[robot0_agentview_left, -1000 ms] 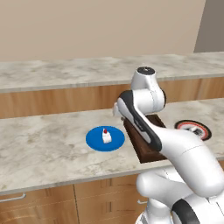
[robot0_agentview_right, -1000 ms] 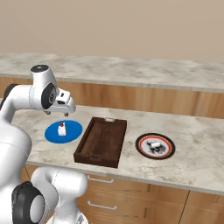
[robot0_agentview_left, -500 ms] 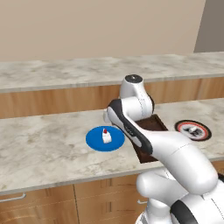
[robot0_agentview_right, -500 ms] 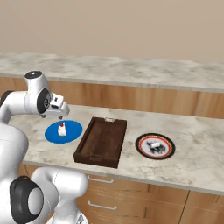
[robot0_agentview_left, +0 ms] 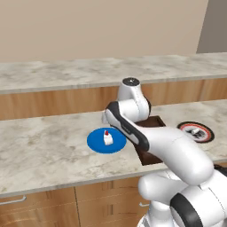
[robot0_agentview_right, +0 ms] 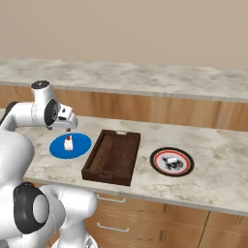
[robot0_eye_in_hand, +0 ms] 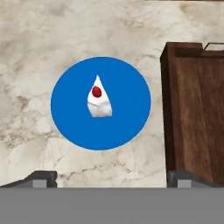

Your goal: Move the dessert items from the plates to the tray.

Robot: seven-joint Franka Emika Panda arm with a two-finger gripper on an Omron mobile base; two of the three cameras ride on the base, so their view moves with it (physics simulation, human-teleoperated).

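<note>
A bright blue plate (robot0_agentview_left: 106, 142) (robot0_agentview_right: 70, 146) (robot0_eye_in_hand: 100, 103) lies on the marble counter with the white cake block with a red top (robot0_agentview_left: 107, 138) (robot0_agentview_right: 69, 143) (robot0_eye_in_hand: 99, 99) on it. My gripper (robot0_agentview_right: 68, 128) (robot0_eye_in_hand: 113, 179) hangs above this plate and is open; its fingertips (robot0_eye_in_hand: 42, 178) stand far apart with nothing between them. To the right lies the dark brown tray (robot0_agentview_right: 112, 156) (robot0_eye_in_hand: 197, 113), partly hidden by my arm in the left base view (robot0_agentview_left: 153, 126). Further right is the ringed plate (robot0_agentview_right: 171, 161) (robot0_agentview_left: 196, 131) carrying the pale lump (robot0_agentview_right: 170, 161).
The counter's front edge (robot0_agentview_right: 145, 196) runs close below the tray and plates. A higher back counter (robot0_agentview_right: 145, 80) with a wooden face stands behind. My own arm (robot0_agentview_left: 146, 137) reaches over the tray in the left base view.
The arm has swung left and lowered. The gripper has come from near the tray's edge to a spot above the blue plate. The cake, plates and tray have not moved.
</note>
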